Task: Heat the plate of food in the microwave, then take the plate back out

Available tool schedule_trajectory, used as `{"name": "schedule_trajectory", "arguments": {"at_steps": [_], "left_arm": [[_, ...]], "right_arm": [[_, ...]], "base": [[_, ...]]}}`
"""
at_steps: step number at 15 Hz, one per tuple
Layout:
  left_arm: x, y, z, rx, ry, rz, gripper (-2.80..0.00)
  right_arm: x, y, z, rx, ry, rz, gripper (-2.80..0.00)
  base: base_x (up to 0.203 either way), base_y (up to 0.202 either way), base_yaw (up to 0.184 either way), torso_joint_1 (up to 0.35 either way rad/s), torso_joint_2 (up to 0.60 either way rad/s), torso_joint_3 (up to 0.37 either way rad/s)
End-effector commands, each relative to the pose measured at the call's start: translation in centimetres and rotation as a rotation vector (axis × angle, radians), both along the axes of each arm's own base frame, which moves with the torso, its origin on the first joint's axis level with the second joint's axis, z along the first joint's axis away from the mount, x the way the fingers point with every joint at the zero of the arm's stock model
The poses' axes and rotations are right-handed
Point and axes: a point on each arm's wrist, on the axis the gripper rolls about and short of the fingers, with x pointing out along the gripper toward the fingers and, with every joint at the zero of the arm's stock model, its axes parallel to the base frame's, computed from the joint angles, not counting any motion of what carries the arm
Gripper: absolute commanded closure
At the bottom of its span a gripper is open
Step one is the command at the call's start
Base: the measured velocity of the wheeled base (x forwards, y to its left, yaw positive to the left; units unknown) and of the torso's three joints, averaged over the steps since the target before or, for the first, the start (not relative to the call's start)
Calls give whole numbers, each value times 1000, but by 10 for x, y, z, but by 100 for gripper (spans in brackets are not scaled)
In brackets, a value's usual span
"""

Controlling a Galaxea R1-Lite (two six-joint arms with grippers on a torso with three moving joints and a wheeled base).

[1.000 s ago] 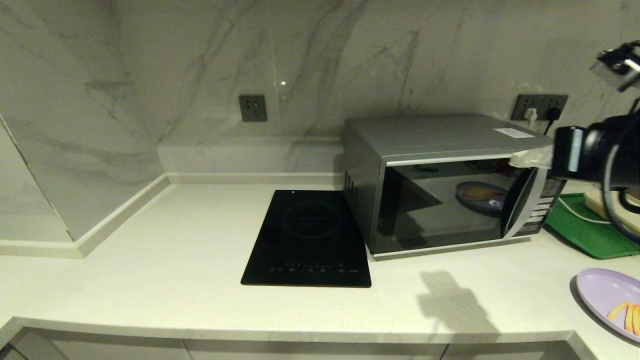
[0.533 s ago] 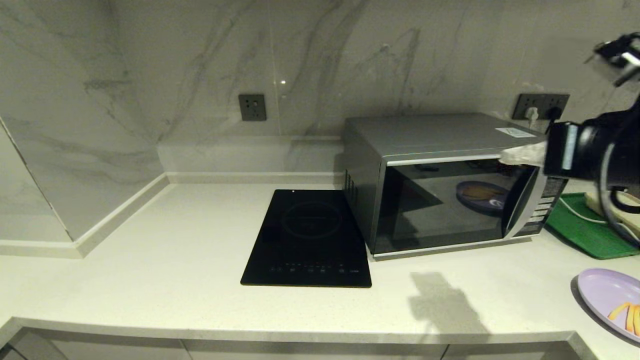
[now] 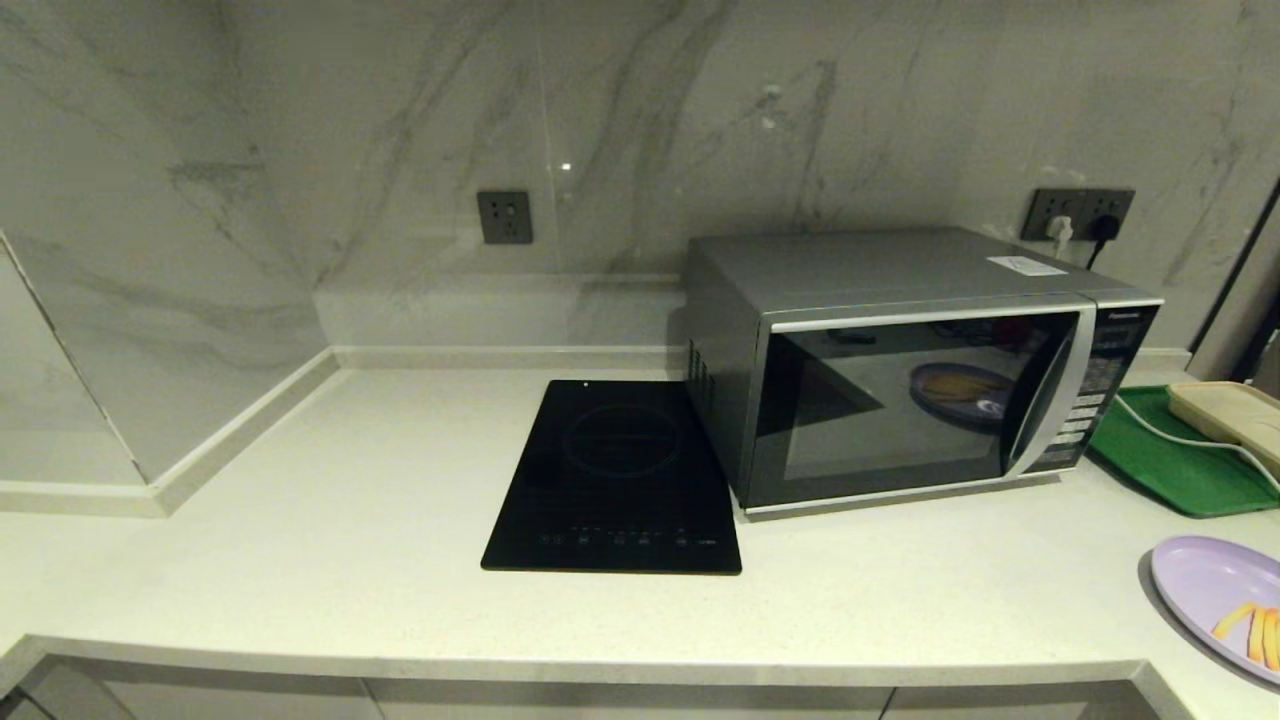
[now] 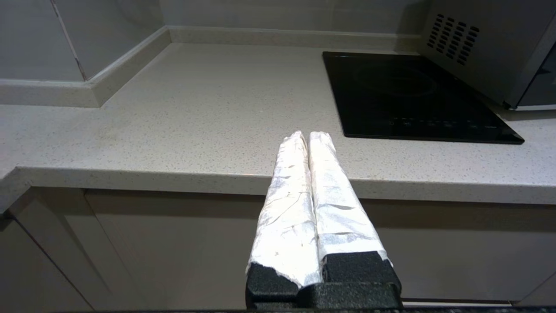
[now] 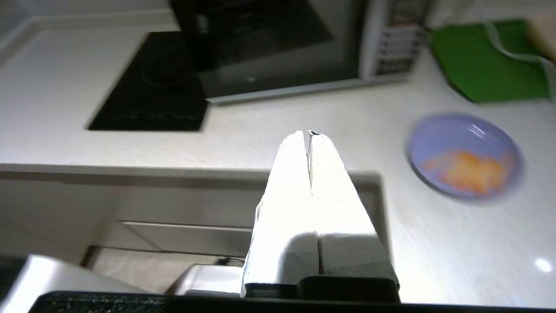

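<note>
1. Purple plate of food sits on the worktop, right of the shut microwave.
2. The right gripper is pressed together near the worktop's edge, holding nothing.
3. The left gripper is pressed together too.

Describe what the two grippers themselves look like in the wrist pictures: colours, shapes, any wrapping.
The left gripper has two long, tapering fingers wrapped in crinkled silvery-white foil-like tape, set in a black, rough-textured base. The right gripper is built the same: two tapering fingers in smooth white wrapping above a black base, with a small dark spot at the tip. No cables or markings show on either.
</note>
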Motion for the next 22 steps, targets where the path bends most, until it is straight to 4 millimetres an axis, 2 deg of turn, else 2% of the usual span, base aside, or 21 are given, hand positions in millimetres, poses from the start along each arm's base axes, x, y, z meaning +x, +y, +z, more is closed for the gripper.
{"name": "schedule_trajectory", "arguments": {"at_steps": [1, 3, 5, 8, 9, 12, 15, 17, 19, 21, 22], "left_arm": [[0, 0, 0, -1, 0, 1, 0], [0, 0, 0, -1, 0, 1, 0], [0, 0, 0, -1, 0, 1, 0], [0, 0, 0, -1, -1, 1, 0], [0, 0, 0, -1, 0, 1, 0], [0, 0, 0, -1, 0, 1, 0], [0, 0, 0, -1, -2, 1, 0], [0, 0, 0, -1, -1, 1, 0], [0, 0, 0, -1, -2, 1, 0], [0, 0, 0, -1, 0, 0, 0], [0, 0, 0, -1, 0, 1, 0]], "right_arm": [[-83, -4, -40, -1, -67, -130, 0], [-111, 6, -63, -27, -97, -156, 0], [-127, 9, -90, -42, -120, -159, 0], [-140, 13, -131, -64, -159, -166, 0], [-138, 14, -143, -76, -147, -161, 0], [-114, 16, -145, -30, -154, -111, 0], [-59, 16, -163, -27, -159, -101, 0], [-24, 16, -181, -35, -215, -103, 0], [5, 16, -207, -63, -259, -127, 0], [23, 16, -231, -90, -302, -143, 0], [27, 16, -236, -98, -338, -140, 0]], "base": [[0, 0, 0, 0, 0, 0], [0, 0, 0, 0, 0, 0], [0, 0, 0, 0, 0, 0], [0, 0, 0, 0, 0, 0], [0, 0, 0, 0, 0, 0], [0, 0, 0, 0, 0, 0], [0, 0, 0, 0, 0, 0], [0, 0, 0, 0, 0, 0], [0, 0, 0, 0, 0, 0], [0, 0, 0, 0, 0, 0], [0, 0, 0, 0, 0, 0]]}}
